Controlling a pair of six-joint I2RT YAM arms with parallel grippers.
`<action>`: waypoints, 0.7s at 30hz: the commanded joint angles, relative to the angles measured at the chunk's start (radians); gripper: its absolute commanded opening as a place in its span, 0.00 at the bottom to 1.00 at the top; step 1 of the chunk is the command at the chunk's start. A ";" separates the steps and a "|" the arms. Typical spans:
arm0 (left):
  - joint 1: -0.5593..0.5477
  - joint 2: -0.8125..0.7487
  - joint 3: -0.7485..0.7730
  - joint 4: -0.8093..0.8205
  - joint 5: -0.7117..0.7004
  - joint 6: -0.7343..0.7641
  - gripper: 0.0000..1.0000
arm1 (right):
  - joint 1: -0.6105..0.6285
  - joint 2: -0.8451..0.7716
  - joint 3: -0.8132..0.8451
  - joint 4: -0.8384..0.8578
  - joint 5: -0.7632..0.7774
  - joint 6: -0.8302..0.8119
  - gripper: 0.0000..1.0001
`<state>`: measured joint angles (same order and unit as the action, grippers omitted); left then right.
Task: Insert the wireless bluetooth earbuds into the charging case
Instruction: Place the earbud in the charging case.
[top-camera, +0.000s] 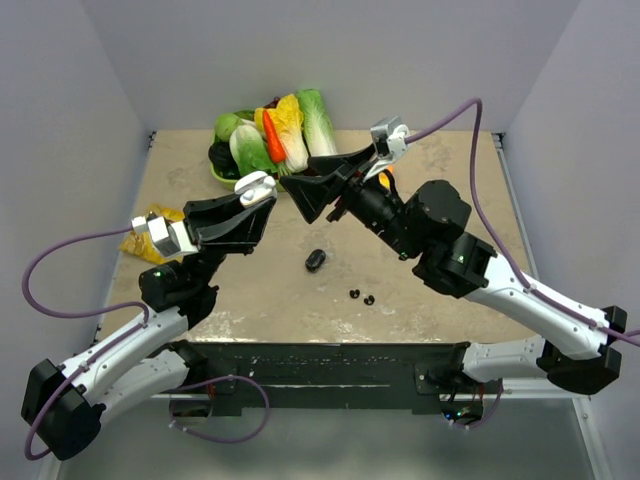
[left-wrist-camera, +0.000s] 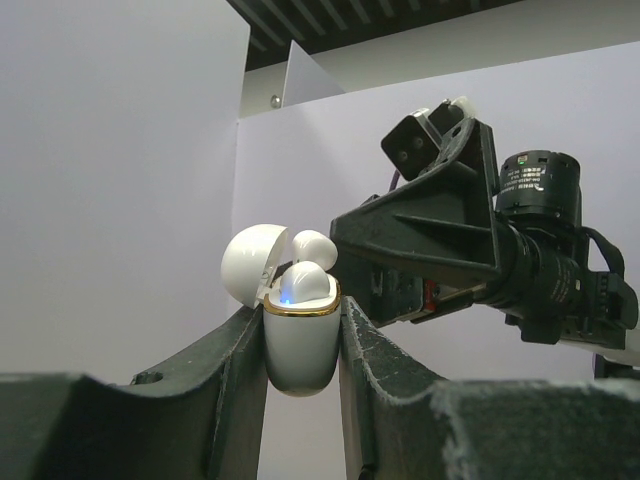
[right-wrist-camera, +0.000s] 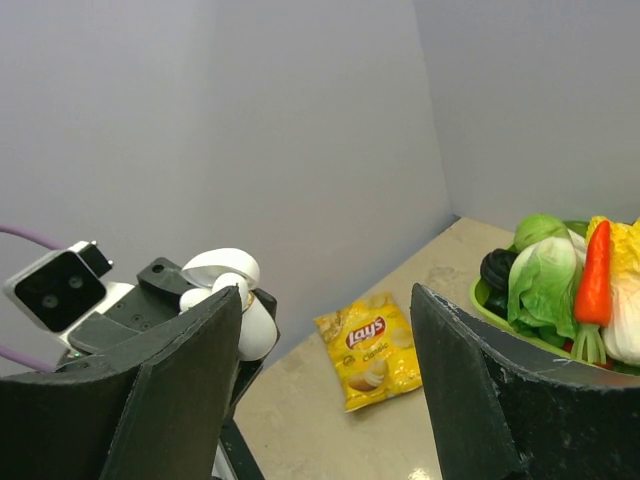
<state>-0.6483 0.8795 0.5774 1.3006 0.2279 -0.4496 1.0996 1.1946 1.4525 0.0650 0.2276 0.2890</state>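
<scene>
Left gripper (left-wrist-camera: 298, 322) clamping glossy white egg-shaped charging case (left-wrist-camera: 299, 350), matte black right gripper (right-wrist-camera: 325, 295) spread wide

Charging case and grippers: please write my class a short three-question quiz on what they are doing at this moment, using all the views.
1. Fill the gap: the right gripper is ___ and holds nothing.
2. True or false: the lid of the charging case is closed.
3. What grips the charging case? A. the left gripper B. the right gripper C. neither
Key: 1 open; 2 false, the lid is tipped back; 3 A.
</scene>
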 joint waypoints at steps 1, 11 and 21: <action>0.003 -0.010 -0.002 0.597 0.004 0.020 0.00 | 0.005 0.020 0.042 0.001 0.023 -0.017 0.72; 0.001 -0.005 -0.007 0.597 0.001 0.020 0.00 | 0.006 0.040 0.055 0.004 -0.040 -0.014 0.72; 0.003 0.006 -0.005 0.597 -0.004 0.020 0.00 | 0.006 0.051 0.069 -0.007 -0.094 -0.008 0.72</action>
<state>-0.6483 0.8776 0.5751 1.3216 0.2279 -0.4496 1.0992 1.2427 1.4734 0.0437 0.1875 0.2867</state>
